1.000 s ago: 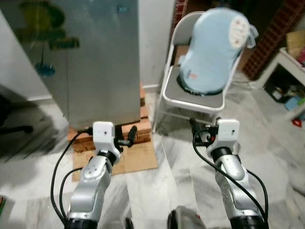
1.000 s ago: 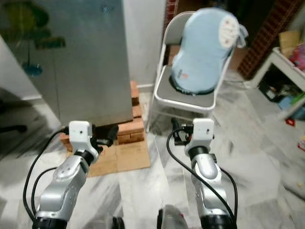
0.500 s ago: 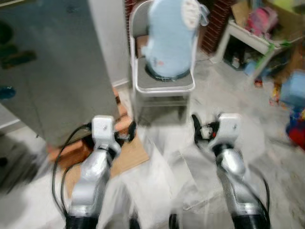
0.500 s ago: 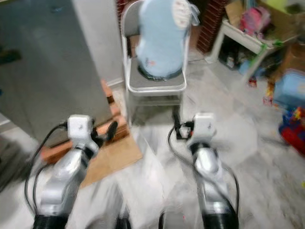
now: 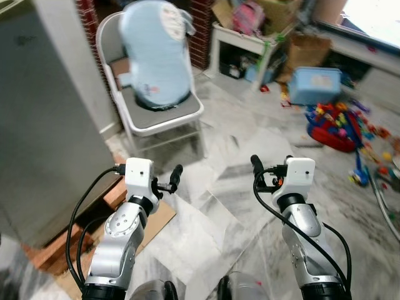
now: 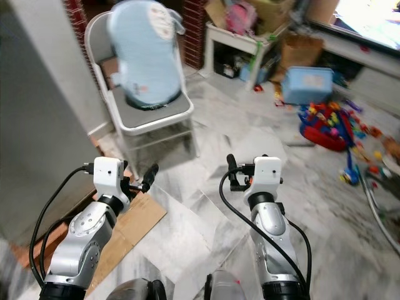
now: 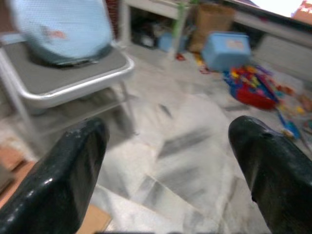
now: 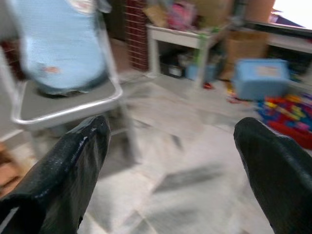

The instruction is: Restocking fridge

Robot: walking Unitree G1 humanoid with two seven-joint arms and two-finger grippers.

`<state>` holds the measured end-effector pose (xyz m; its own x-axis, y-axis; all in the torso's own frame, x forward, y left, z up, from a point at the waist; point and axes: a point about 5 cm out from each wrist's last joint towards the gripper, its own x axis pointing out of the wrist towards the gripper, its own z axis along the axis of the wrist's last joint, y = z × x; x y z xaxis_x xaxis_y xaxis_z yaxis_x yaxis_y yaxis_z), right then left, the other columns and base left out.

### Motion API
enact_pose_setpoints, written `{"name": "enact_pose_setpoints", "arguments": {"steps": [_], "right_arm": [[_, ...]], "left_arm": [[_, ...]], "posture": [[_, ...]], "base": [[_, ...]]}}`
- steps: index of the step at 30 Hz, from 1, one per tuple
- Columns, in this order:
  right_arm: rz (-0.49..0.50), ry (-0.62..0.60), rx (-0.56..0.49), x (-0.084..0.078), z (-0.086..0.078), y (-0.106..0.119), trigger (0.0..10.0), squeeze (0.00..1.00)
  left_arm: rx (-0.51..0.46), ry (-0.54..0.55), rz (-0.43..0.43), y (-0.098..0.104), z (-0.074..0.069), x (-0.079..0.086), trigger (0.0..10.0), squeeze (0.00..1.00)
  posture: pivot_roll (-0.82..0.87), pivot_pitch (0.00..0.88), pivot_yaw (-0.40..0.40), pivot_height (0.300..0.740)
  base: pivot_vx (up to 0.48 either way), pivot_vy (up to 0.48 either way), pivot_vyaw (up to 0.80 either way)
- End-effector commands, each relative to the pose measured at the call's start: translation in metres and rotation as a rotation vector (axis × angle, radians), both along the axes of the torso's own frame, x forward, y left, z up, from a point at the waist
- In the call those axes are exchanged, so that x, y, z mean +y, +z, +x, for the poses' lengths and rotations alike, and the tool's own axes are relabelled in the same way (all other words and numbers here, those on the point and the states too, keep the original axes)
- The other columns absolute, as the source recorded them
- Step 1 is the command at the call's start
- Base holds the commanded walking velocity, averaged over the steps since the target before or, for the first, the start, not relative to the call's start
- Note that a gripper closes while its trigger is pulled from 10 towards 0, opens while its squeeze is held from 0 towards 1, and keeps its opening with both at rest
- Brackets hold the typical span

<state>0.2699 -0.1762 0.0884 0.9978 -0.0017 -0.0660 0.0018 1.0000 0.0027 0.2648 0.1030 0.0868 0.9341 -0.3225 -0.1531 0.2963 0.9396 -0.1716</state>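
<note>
The grey fridge [image 5: 44, 125] stands at the left with its door closed, resting on bricks [image 5: 56, 250]. Both arms are raised in front of me over the marble floor, well away from the fridge. My left gripper [image 5: 173, 178] is open, and in the left wrist view its fingers [image 7: 63, 175] stand wide apart with nothing between them. My right gripper [image 5: 256, 169] is open too; the right wrist view shows its fingers [image 8: 68, 165] spread and empty.
A grey folding chair [image 5: 159, 119] holding a light blue padded seat [image 5: 153, 56] stands ahead on the left. Flat cardboard [image 5: 150, 222] lies by the bricks. A white low table [image 5: 250, 44], a blue box [image 5: 312, 84] and scattered toys [image 5: 337, 119] crowd the far right.
The whole view has swung to the right: the fridge and chair slid left and the toys came into view. Both arms keep the same pose, grippers still open.
</note>
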Motion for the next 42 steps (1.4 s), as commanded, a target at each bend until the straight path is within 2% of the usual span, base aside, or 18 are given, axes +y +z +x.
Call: {"name": "enact_pose_setpoints", "arguments": {"steps": [1, 13, 26, 36, 42], "right_arm": [[0.002, -0.001, -0.022, 0.0027, 0.001, 0.0052, 10.0, 0.0], [-0.004, 0.005, -0.027, 0.0048, 0.0037, 0.0057, 10.0, 0.0], [-0.007, 0.002, -0.035, 0.0054, 0.0043, 0.0063, 10.0, 0.0], [-0.008, 0.004, -0.036, 0.0052, 0.0047, 0.0065, 10.0, 0.0], [-0.009, 0.012, -0.04, 0.0059, 0.0055, 0.0068, 10.0, 0.0]], "left_arm": [[-0.014, -0.002, 0.02, 0.0014, -0.0008, 0.0038, 10.0, 0.0], [-0.056, -0.017, 0.022, 0.005, -0.0021, 0.0028, 10.0, 0.0], [-0.083, -0.061, -0.014, 0.0086, -0.0039, -0.0004, 10.0, 0.0], [-0.039, -0.043, -0.062, 0.0064, -0.0036, -0.0034, 10.0, 0.0], [-0.053, -0.064, -0.054, 0.0076, -0.0037, -0.0048, 10.0, 0.0]], "posture": [[-0.06, 0.118, 0.041, 0.74], [-0.05, 0.112, 0.039, 0.74], [-0.05, 0.11, 0.042, 0.74], [-0.05, 0.112, 0.04, 0.74], [-0.05, 0.114, 0.038, 0.74]], "base": [[0.0, 0.48, -0.8], [0.0, 0.071, -0.8], [0.0, 0.0, -0.8], [0.0, 0.0, -0.8], [0.0, 0.435, -0.62]]}}
